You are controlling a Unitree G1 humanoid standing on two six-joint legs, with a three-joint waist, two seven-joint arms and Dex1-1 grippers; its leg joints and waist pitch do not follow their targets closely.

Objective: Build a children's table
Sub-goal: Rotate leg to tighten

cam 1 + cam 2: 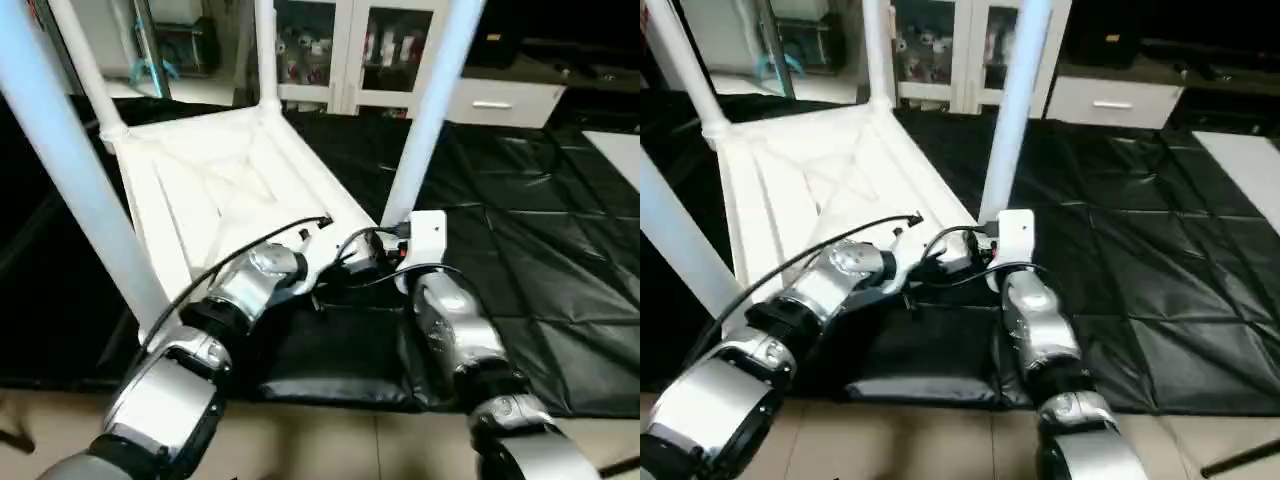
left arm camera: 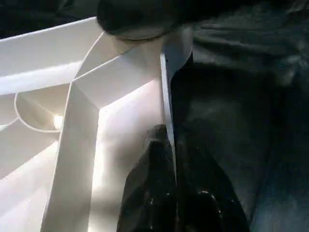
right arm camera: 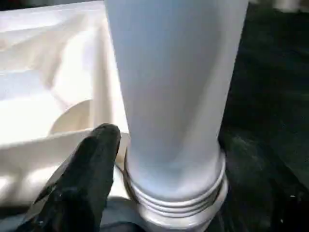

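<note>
Tabletop (image 1: 215, 190) lies upside down on the black bench (image 1: 520, 250), four legs (image 1: 425, 110) socketed upright. Left fingers (image 2: 159, 193) clenched on its thin rim wall; right fingers (image 3: 89, 164) released beside the near leg. Light, stiff, slick plastic — grip low at sockets, not the tubes.

Black creased cover (image 1: 520, 250) over the surface; white glass-door cabinets (image 1: 340, 50) and drawer unit (image 1: 505, 100) behind; beige tile floor (image 1: 330, 445) in front.
</note>
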